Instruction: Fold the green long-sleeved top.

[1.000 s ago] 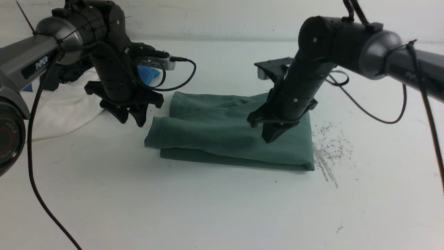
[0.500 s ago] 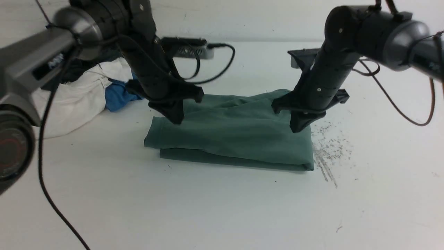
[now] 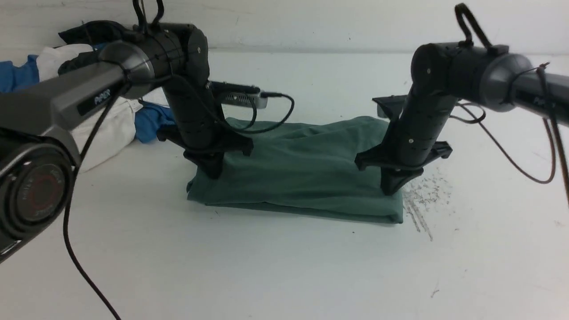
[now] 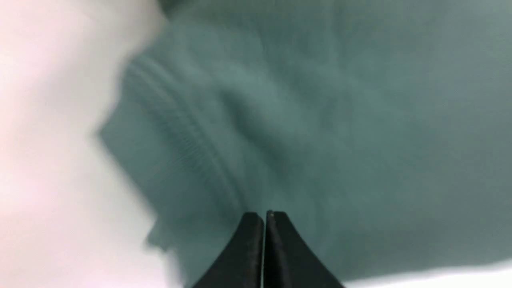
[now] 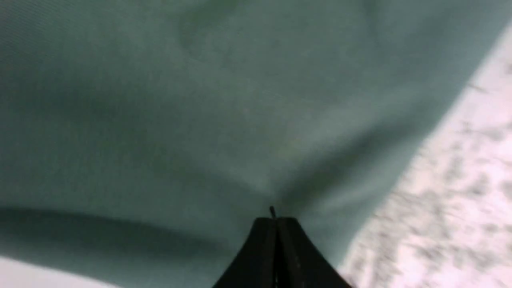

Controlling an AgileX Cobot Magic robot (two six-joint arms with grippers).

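The green long-sleeved top [image 3: 302, 169] lies folded into a thick rectangle in the middle of the white table. My left gripper [image 3: 213, 173] is shut and points down, its tip resting on the top's left end. The left wrist view shows the closed fingers [image 4: 248, 248] over the top's green cloth [image 4: 320, 120], beside a ribbed band, with nothing between them. My right gripper [image 3: 390, 190] is also shut, tip down on the top's right front corner. In the right wrist view the right gripper [image 5: 276, 219] presses into the top's fabric [image 5: 160, 120], which creases toward it.
A heap of white [image 3: 111, 129], blue [image 3: 153, 122] and dark [image 3: 89, 31] garments lies at the back left. Grey scuff marks [image 3: 422, 195] cover the table just right of the top. A black cable [image 3: 75, 258] hangs down at the front left.
My left gripper has shut and moved right and down onto the top's left end. My right gripper, still shut, has moved from the top's right side to its right front corner.
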